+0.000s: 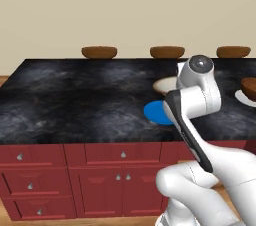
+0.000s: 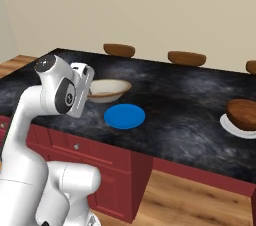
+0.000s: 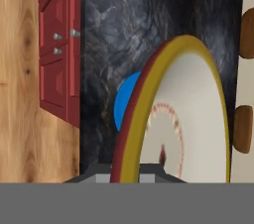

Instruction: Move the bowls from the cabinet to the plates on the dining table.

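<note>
My gripper (image 2: 90, 89) is shut on the rim of the cream-white bowl (image 2: 108, 90), which has a tan rim. The bowl hangs low over the dining table (image 2: 180, 100), just beyond the bright blue plate (image 2: 124, 116). In the hand view the bowl (image 3: 183, 119) looms close, with the blue plate (image 3: 125, 103) behind its edge. From the left base view the arm hides part of the bowl (image 1: 164, 86) and of the blue plate (image 1: 155, 112). The dark brown bowl (image 2: 243, 112) sits on the white plate (image 2: 231, 126) at the right. The cabinet is in view.
Brown oval stool tops (image 1: 99, 52) (image 1: 167, 51) (image 1: 233, 51) line the table's far side. Dark red drawers with silver knobs (image 1: 123, 155) run under the near edge. Wooden floor (image 2: 190, 200) lies beside the island's end.
</note>
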Robot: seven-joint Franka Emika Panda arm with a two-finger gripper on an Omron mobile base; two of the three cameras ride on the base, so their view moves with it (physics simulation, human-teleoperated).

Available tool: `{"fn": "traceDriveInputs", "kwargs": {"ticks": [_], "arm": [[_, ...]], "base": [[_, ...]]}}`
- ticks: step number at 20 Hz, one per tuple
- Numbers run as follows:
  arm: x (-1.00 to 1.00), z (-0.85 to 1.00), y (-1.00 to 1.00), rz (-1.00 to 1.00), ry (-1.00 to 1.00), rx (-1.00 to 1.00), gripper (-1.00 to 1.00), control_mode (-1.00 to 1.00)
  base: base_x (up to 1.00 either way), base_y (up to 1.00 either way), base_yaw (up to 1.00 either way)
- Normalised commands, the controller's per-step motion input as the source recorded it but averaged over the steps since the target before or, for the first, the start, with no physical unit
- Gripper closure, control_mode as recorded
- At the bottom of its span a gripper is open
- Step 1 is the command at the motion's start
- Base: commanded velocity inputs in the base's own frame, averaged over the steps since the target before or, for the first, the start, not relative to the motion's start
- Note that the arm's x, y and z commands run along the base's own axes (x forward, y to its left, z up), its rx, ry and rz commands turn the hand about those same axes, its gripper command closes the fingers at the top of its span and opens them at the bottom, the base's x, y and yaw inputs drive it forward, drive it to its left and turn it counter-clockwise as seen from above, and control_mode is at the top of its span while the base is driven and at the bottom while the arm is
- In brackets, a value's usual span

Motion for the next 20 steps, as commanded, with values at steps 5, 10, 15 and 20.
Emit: {"fn": "traceDriveInputs", "kwargs": {"ticks": [5,10,15,20], "arm": [[0.12,-0.21,0.01,0.00,0.02,0.00,1.00,-1.00],[0.11,-0.26,0.00,0.00,0.01,0.00,1.00,-1.00],[0.17,-0.27,0.00,0.00,0.00,0.00,1.00,-1.00],[0.21,-0.25,0.00,0.00,0.00,0.00,1.00,-1.00]], "base": [[0.00,0.00,0.00],[0.00,0.00,0.00],[0.00,0.00,0.00],[0.00,0.00,0.00]]}}
